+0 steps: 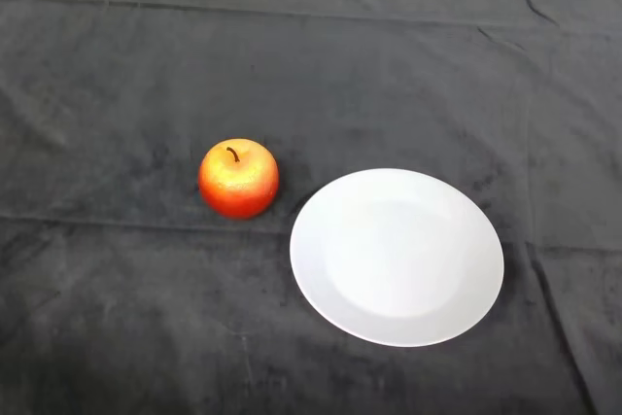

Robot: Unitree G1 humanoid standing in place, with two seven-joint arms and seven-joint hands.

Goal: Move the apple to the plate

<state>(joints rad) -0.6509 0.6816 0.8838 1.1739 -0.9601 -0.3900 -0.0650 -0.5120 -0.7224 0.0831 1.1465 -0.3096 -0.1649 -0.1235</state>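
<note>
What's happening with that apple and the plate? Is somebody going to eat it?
The apple and the plate aren't touching each other right now. A red and yellow apple sits upright, stem up, on the dark cloth covering the table. A white plate lies just to its right, with a small gap between them, and nothing is on it. The apple is meant to go onto the plate, but that hasn't been done yet.

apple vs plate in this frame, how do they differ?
Colour: the glossy red-orange apple with a dark stem is mottled, while the round white plate is plain.
Shape: the apple is a rounded ball standing stem up; the plate is a flat, shallow disc.
Footprint: the plate covers far more of the dark cloth than the apple.
Position: the apple sits left of the plate, apart from it.
Shared: both rest on the cloth.
</note>
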